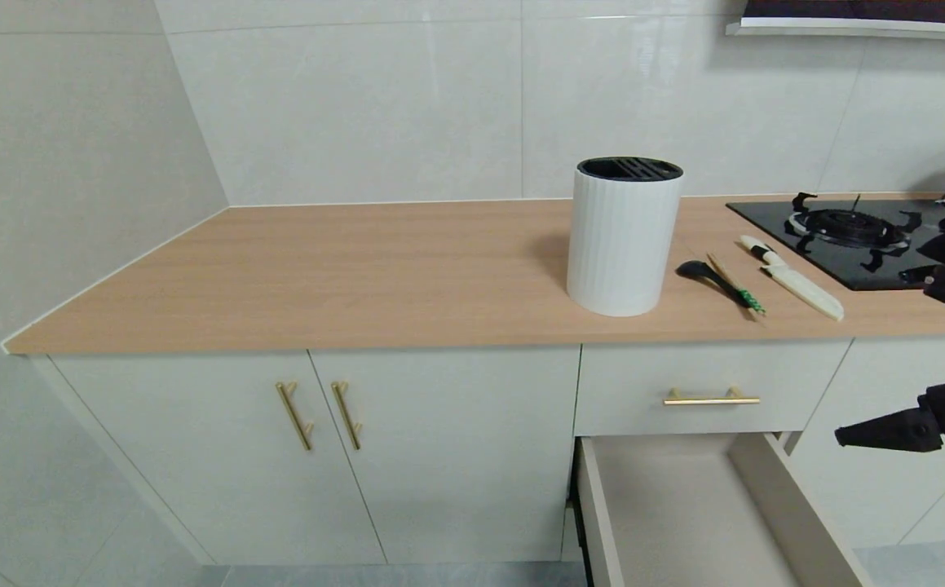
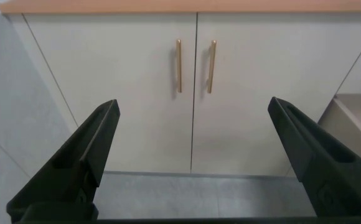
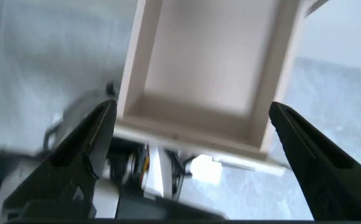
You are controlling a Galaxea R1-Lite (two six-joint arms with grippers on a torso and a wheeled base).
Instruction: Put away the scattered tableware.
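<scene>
— While the left tool (image 2: 192,104) and right tool (image 3: 192,107) stand released, where lies the tableware?
— On the table (image 1: 358,269), the black spoon (image 1: 713,281) and white knife (image 1: 794,281) rest between white holder (image 1: 624,236) and stove (image 1: 847,228), above the open drawer (image 1: 668,505)

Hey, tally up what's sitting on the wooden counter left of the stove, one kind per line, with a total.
White slotted holder: 1
Black spoon: 1
Thin wooden stick: 1
White knife: 1
Total: 4
</scene>
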